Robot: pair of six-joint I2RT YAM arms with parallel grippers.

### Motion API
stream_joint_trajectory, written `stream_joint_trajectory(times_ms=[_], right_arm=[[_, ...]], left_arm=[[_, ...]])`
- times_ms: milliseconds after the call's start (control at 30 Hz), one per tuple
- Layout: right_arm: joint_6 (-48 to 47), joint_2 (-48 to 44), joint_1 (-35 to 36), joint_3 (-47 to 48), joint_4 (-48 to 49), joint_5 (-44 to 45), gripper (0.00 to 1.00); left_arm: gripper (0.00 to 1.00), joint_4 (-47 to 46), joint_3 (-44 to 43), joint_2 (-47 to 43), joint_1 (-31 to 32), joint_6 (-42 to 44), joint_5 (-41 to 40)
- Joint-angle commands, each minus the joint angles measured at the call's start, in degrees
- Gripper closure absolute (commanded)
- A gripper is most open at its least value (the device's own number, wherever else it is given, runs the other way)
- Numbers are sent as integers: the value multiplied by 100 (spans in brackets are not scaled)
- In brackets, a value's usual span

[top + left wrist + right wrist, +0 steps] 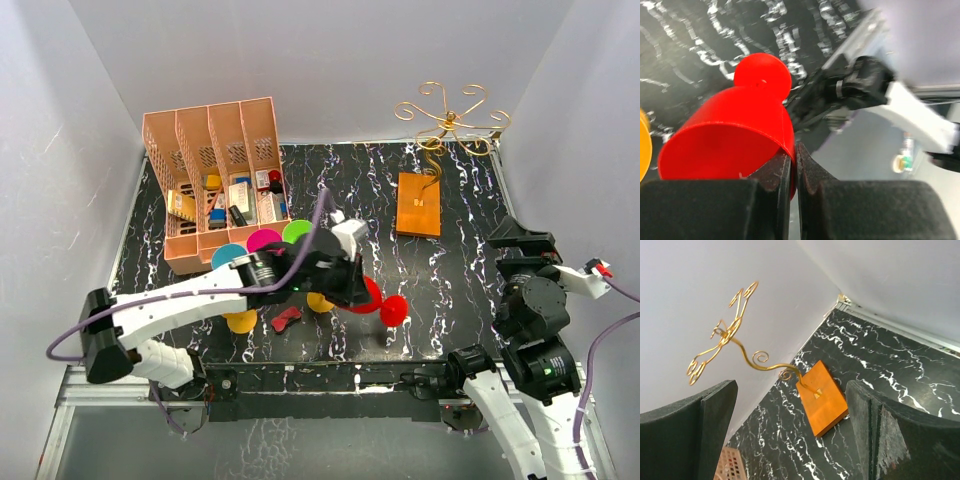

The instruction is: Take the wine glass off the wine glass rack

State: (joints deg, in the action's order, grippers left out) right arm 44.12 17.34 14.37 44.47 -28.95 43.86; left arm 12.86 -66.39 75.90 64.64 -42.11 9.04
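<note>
Wine glass [372,297], opaque red with a round foot, tilts sideways at lower centre, rim pinched by the left tool [793,167]; right tool [790,410] gapes wide.

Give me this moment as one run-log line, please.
left claw: shut on red wine glass rim | wine glass rack: bare | right claw: open, facing rack | stage: glass off rack

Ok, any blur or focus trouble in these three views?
Left wrist: the red wine glass is fairly sharp, the background beyond it smeared, the left gripper near the lens soft and dark. Right wrist: the wine glass rack is crisp, no glare. Top external: evenly lit, and the rack's gold wire is clear against the white wall.
</note>
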Motion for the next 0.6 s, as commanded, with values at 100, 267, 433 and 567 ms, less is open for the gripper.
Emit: stream_joint_trajectory(times_ms=[100,267,433,567], right_arm=[[-257,-90,21,20,-7,469,1],[-74,-28,20,-35,-5,174,1],[96,-8,18,-193,-5,-24,2],[172,14,25,-236,-14,-131,2]], left_arm=[[100,2816,-1521,928,821,747,-2300],[100,3349,-1617,1111,986,795,-2507],[100,3658,-1473,1015,989,925,-2352],[100,3745,-1385,874,994,1048,-2176]])
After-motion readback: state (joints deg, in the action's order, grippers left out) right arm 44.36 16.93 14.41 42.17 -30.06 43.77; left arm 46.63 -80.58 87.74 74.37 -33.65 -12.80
